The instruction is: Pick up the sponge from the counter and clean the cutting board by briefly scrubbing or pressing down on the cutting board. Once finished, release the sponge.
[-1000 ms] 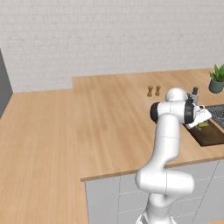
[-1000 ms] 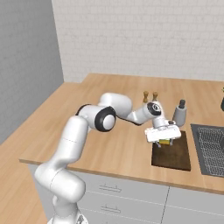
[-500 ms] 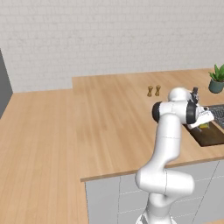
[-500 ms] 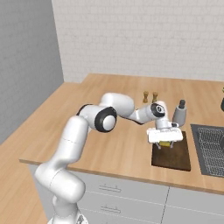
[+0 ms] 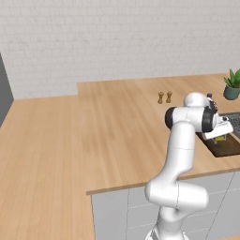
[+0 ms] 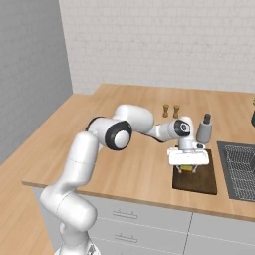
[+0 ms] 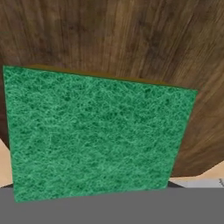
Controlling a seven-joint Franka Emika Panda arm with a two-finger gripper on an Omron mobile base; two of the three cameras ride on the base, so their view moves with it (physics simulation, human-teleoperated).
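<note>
Left base view: white arm rising from 6 o'clock, bending toward 3 o'clock, gripper [image 5: 221,136] hanging at the right edge over the cutting board [image 5: 227,147], a dark brown slab on the light-wood counter [image 5: 112,131] near its front edge. Under the hand a small yellowish-green scrap, the sponge [image 5: 219,138], too small here to judge the hold. Behind the arm, toward 1 o'clock, two small wooden shakers [image 5: 164,97] side by side, well apart from the board. At 2 o'clock, against the right edge, a green potted plant [image 5: 232,84]. Behind all, a white brick wall [image 5: 117,37].

Right base view: arm reaching from 7 o'clock across to just right of centre, gripper [image 6: 188,168] pointing down over the far end of the cutting board [image 6: 197,178]. Sponge [image 6: 187,168] pinched between the fingers, close above or touching the board; contact not clear. Just beyond the board, toward 1 o'clock from it, a grey bottle-like thing [image 6: 203,128] standing upright. Shakers [image 6: 170,110] farther back at 12 o'clock. Dark gridded sink [image 6: 241,169] at 3 o'clock, just beside the board. Pale grey cabinet fronts [image 6: 149,226] below the counter [image 6: 99,139].

Hand view: green scrubbing face of the sponge [image 7: 94,135] covering the middle and lower part, a thin yellow edge along its top. Dark wood of the cutting board [image 7: 131,39] beyond it from 9 through 12 to 3 o'clock. Slivers of pale counter [image 7: 4,162] at 8 and 4 o'clock. Fingertips hidden behind the sponge.
</note>
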